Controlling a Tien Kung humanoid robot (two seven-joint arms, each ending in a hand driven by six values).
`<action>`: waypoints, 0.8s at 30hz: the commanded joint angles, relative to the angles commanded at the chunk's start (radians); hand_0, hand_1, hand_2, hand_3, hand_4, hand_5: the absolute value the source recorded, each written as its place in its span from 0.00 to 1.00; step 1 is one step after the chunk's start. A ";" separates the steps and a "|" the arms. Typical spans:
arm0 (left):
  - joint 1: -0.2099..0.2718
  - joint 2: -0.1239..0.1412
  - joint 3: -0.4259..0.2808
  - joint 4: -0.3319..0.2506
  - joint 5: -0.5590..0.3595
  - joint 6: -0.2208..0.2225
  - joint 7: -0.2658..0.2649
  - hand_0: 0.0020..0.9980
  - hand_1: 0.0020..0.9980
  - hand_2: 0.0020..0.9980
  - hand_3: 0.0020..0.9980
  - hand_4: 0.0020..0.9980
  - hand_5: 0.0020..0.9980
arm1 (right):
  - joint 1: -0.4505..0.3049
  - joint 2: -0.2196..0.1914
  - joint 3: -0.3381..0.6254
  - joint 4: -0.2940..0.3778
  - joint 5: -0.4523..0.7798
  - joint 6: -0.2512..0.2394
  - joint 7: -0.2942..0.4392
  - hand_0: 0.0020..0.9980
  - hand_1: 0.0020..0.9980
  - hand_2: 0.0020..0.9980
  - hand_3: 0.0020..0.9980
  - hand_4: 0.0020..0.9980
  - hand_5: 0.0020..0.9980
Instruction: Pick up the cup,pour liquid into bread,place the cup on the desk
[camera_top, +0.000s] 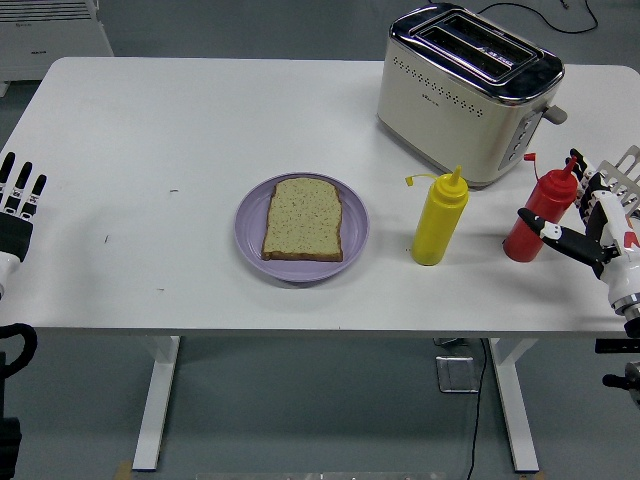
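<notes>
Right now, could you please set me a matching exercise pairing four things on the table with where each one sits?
Things:
1. bread slice
2. yellow squeeze bottle
3. red squeeze bottle
4. toaster

Places:
A. at the table's far right, behind both bottles
B. lying on the purple plate
C. next to the right hand, near the table's right edge
D. standing between the plate and the other bottle

Pairs: 1-B, 2-D, 3-C, 4-A
</notes>
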 joint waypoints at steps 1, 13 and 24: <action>0.000 0.000 0.000 0.000 0.000 0.000 0.000 0.80 0.78 0.78 0.71 0.61 1.00 | 0.004 0.003 -0.005 -0.004 0.009 -0.007 0.003 0.99 0.93 0.98 1.00 0.94 0.26; 0.001 0.003 0.003 0.000 0.001 0.000 -0.001 0.80 0.78 0.78 0.71 0.61 1.00 | 0.056 0.040 -0.108 -0.032 0.278 -0.122 0.073 0.88 0.81 0.79 0.81 0.93 0.26; 0.006 0.002 0.004 0.001 0.001 0.000 -0.001 0.80 0.78 0.78 0.71 0.61 1.00 | 0.101 0.066 -0.175 -0.046 0.411 -0.171 0.094 0.78 0.63 0.50 0.60 0.93 0.26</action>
